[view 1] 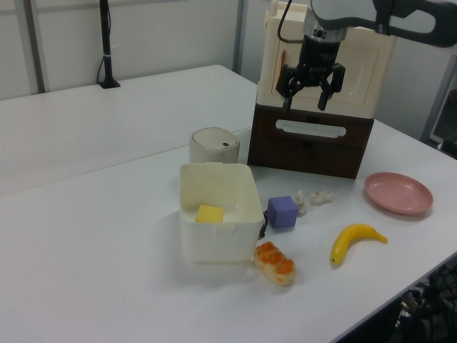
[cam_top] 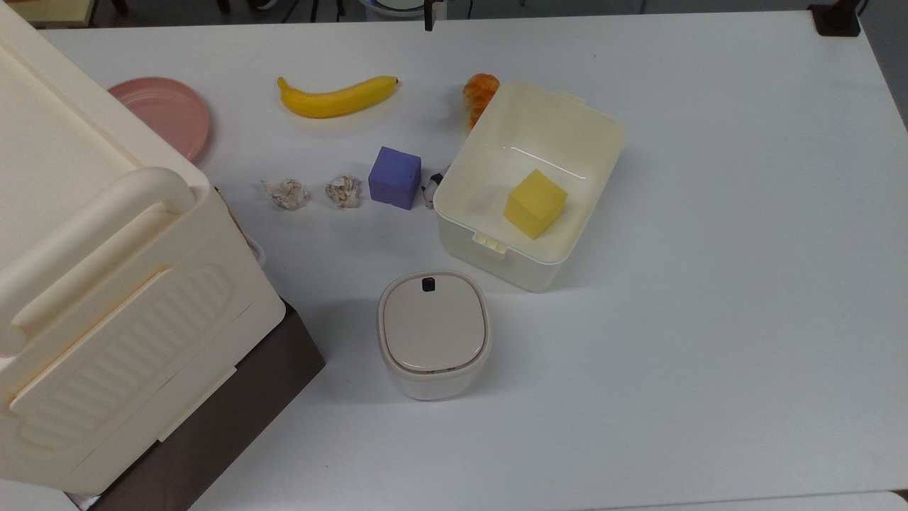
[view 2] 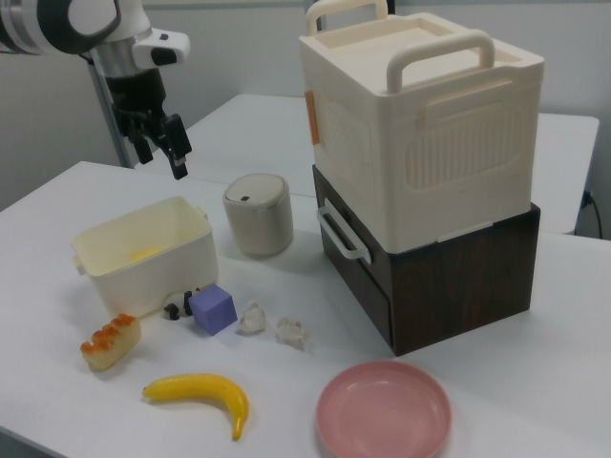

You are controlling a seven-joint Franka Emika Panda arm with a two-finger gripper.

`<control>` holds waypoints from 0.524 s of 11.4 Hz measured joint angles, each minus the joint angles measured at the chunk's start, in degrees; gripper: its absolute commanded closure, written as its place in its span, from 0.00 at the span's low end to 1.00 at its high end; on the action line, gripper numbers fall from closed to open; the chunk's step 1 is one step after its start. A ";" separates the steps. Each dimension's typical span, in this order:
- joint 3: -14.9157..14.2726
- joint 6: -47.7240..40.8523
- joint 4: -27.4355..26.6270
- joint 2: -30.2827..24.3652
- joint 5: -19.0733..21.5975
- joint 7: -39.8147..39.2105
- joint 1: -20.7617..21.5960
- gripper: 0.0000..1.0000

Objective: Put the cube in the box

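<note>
The purple-blue cube (cam_top: 394, 177) (view 1: 282, 211) (view 2: 212, 309) sits on the white table, just to the top view's left of the box. The box (cam_top: 616, 135) (view 1: 214, 241) (view 2: 143, 272) is a cream-white open tub with a yellow cube (cam_top: 535, 203) (view 1: 209, 214) inside it. My gripper (view 1: 305, 103) (view 2: 160, 160) hangs open and holds nothing. It is high above the table, well away from the cube, and in the left view it hangs in front of the large cream bin.
A large cream handled bin (cam_top: 92, 284) stands on a brown drawer unit (view 2: 449, 277). A lidded rounded container (cam_top: 433, 333) stands near the box. A banana (cam_top: 337, 98), a pink plate (cam_top: 167, 113), an orange pastry (cam_top: 479, 92) and two crumpled scraps (cam_top: 316, 191) lie around the cube.
</note>
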 measured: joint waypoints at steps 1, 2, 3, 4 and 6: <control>0.00 -0.01 -0.56 0.25 0.00 -0.02 0.00 0.00; 0.00 -0.01 -1.04 0.87 -0.01 -0.02 0.00 0.00; 0.00 -0.01 -1.40 1.70 -0.06 -0.05 -0.05 0.00; -0.01 0.14 -1.85 2.41 -0.68 -0.34 -0.23 0.00; -0.01 1.19 -3.59 3.13 -1.73 -2.43 -1.42 0.00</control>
